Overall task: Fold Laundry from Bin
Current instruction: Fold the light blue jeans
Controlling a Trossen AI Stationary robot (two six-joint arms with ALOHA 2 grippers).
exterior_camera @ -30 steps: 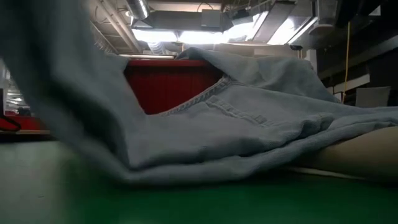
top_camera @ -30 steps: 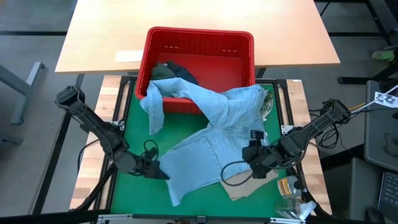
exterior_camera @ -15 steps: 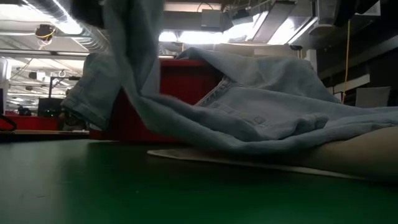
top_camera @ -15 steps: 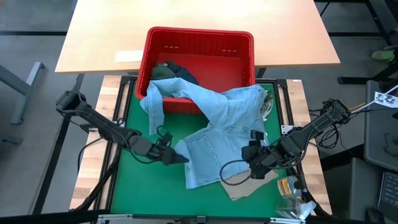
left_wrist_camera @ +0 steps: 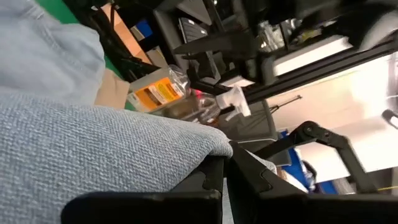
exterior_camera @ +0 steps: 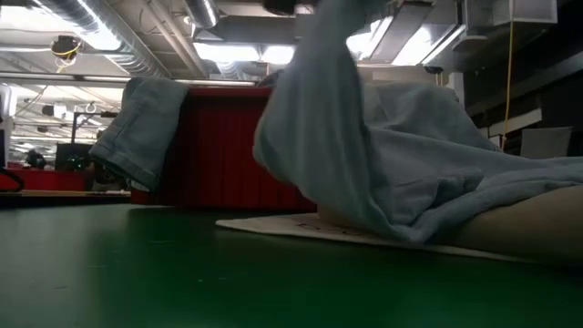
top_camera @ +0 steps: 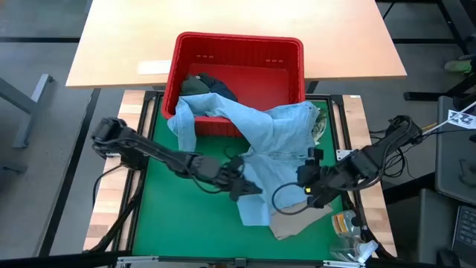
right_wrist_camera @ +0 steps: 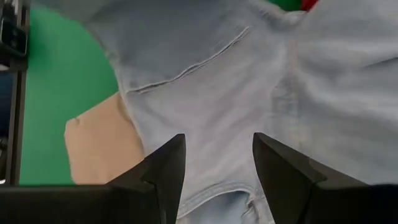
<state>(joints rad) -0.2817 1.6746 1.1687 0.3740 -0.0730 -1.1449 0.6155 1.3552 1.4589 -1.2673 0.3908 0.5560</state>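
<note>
A red bin (top_camera: 239, 52) stands at the far edge of a green mat (top_camera: 171, 216). A light blue pair of jeans spills out of the bin over its front wall onto the mat, one leg hanging down the bin's front. Dark clothes (top_camera: 207, 84) lie inside the bin. The left gripper (top_camera: 249, 190), in front of the bin, has its fingers clamped together on the jeans' near edge. The right gripper (top_camera: 311, 181), fingers apart, hovers well above the jeans, beside a beige garment (top_camera: 294, 223) lying under them.
</note>
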